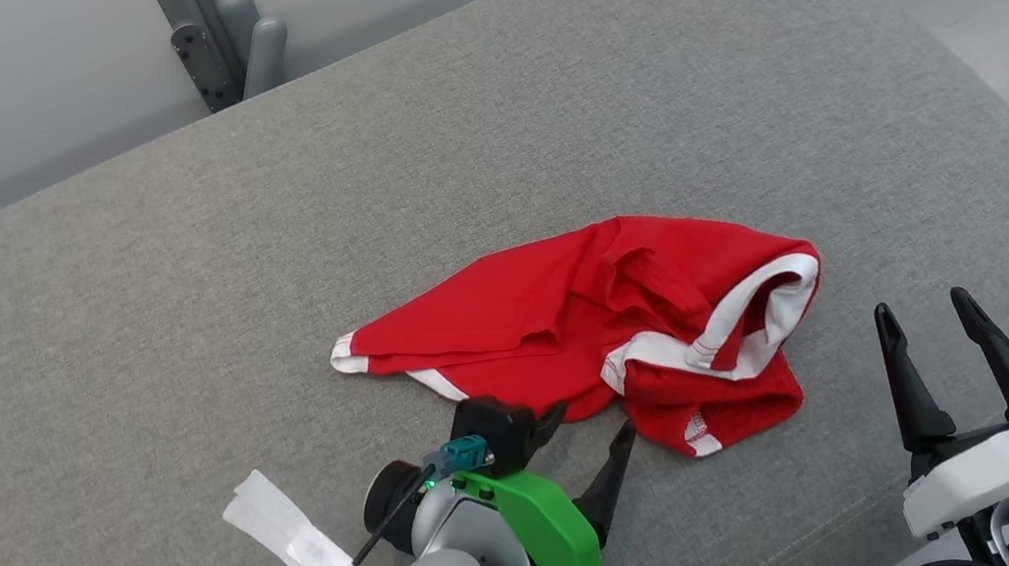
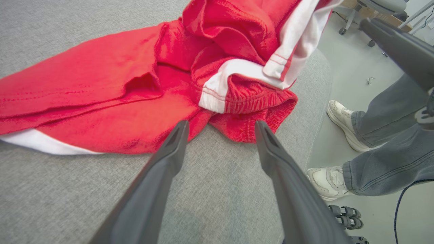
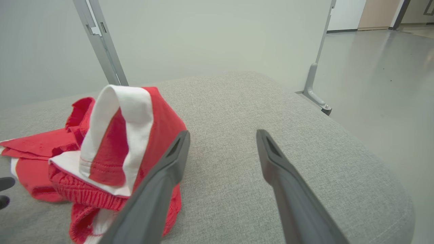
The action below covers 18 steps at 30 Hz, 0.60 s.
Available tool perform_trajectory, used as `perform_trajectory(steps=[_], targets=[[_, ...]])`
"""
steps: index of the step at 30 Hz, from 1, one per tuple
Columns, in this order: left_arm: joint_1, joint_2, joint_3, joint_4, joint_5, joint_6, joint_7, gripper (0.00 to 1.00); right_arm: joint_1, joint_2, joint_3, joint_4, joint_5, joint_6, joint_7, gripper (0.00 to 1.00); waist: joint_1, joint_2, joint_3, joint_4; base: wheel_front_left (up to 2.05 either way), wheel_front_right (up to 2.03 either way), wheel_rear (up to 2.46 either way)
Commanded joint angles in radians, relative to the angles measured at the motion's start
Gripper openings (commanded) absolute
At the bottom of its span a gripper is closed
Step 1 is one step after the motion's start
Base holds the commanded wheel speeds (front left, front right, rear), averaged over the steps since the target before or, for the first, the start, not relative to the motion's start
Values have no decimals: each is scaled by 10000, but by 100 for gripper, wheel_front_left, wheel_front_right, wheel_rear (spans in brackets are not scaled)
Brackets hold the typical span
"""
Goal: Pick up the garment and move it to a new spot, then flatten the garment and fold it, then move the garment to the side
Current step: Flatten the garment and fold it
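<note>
Both end effectors spread wide, nothing held; red garment bunched on the worktop.

The garment (image 1: 570, 313), red with white trim, lies crumpled near the front middle of the grey padded worktop (image 1: 164, 306). The left end effector (image 1: 590, 421) is right at the garment's near edge, tips pointing into the cloth. In the left wrist view the tips of the left end effector (image 2: 222, 125) sit at the red hem of the garment (image 2: 101, 84), possibly grazing it, hard to tell. The right end effector (image 1: 924, 308) sits off to the garment's right near the worktop's front corner, clear of the cloth. In its wrist view the garment (image 3: 112, 145) lies left of the right end effector (image 3: 222, 134).
</note>
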Motion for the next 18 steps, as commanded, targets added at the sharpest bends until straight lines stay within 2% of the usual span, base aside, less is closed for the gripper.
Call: perform_trajectory(steps=[1,11,18], targets=[[94,-29,77,88,-41,85,-116,100,-68,-5,31,-31,-66,-3,-31,100,0,0,100,92,0,0,0],[134,-1244,-97,1140,211,-45,-60,100,-459,-6,219,-63,-53,-3,-31,100,0,0,511,27,0,0,0],[-95,-1511,-172,1991,470,-61,-151,100,-477,-7,178,-12,39,-3,-31,100,0,0,691,-267,0,0,0]])
